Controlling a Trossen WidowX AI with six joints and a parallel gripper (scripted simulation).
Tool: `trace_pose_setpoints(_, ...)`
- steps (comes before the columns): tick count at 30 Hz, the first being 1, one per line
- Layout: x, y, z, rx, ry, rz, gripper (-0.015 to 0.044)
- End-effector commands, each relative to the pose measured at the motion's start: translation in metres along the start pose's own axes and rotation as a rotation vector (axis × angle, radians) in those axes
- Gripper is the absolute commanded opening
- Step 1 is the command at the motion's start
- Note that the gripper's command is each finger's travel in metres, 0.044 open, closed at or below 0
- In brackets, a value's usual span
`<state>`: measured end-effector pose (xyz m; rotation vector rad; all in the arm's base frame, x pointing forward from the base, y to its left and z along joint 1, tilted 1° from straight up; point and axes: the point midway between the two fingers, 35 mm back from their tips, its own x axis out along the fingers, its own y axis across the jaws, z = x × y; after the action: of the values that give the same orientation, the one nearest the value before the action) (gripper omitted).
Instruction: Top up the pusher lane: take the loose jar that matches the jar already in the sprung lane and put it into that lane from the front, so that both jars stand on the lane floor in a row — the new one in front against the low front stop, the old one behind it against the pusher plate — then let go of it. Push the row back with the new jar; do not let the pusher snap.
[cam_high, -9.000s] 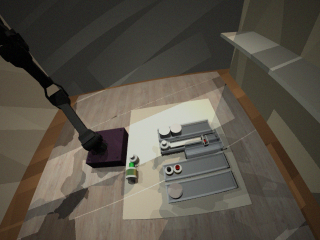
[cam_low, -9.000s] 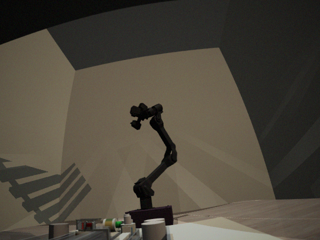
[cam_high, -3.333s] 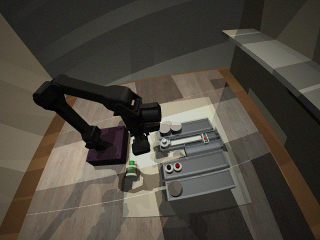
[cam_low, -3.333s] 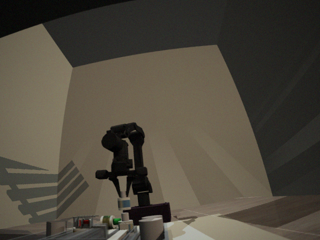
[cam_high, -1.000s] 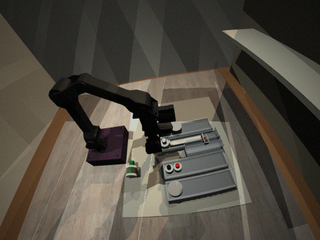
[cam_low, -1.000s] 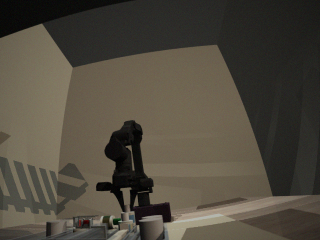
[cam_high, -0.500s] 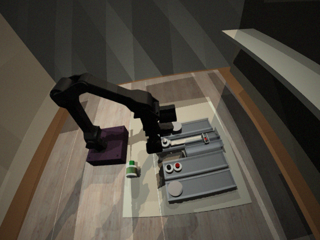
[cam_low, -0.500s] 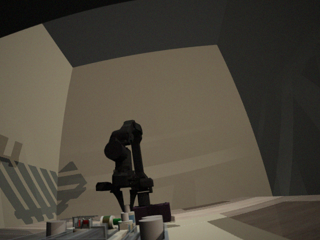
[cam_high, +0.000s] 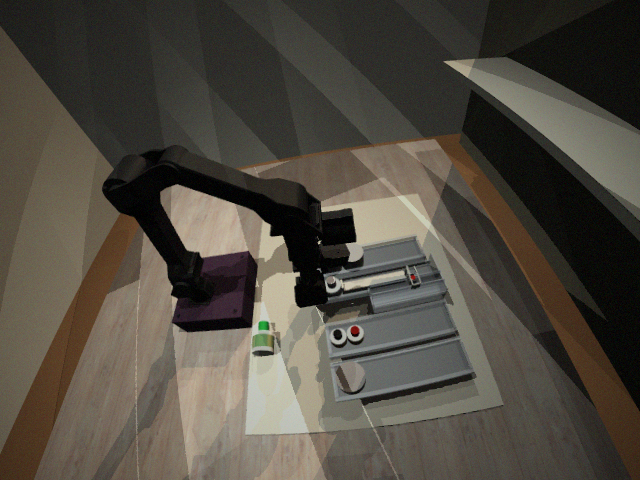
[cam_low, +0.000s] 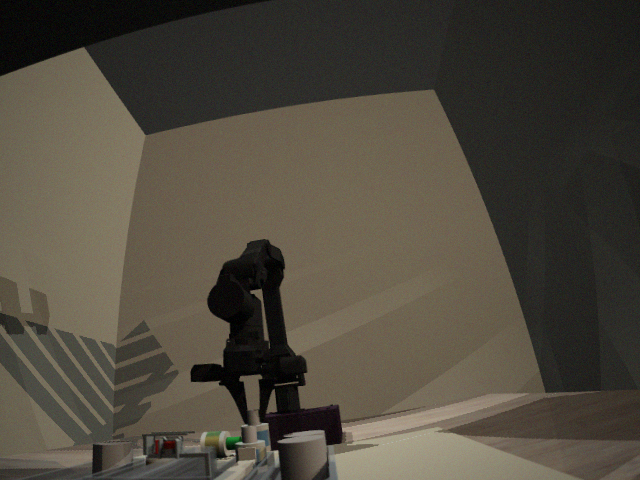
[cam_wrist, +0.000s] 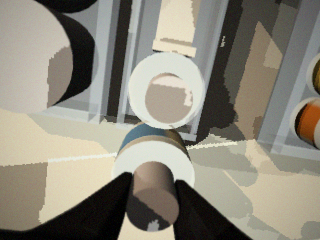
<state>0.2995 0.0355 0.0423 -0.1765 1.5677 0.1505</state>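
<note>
My gripper is shut on the grey cap of an upright jar with a blue and tan band. The held jar is at the front end of the sprung lane, close in front of the lane jar; its cap stands higher than the lane jar's cap. The grey-capped lane jar stands near the lane's front, against the cream pusher. The held jar's base and any contact between the jars are hidden. The arm covers the fingertips in the top view.
A green-capped jar lies on its side left of the lanes. Wide pale cylinders stand in outer lanes. A black-capped jar and a red-capped jar stand in a neighbouring lane.
</note>
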Motion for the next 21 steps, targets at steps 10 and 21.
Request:
trace_pose_setpoints(10, -0.0046, -0.0004, 0.0138, 0.005, -0.031, -0.001, 0.0000)
trace_pose_setpoints(21, -0.0053, -0.0004, 0.0176, 0.005, -0.032, -0.001, 0.0000)
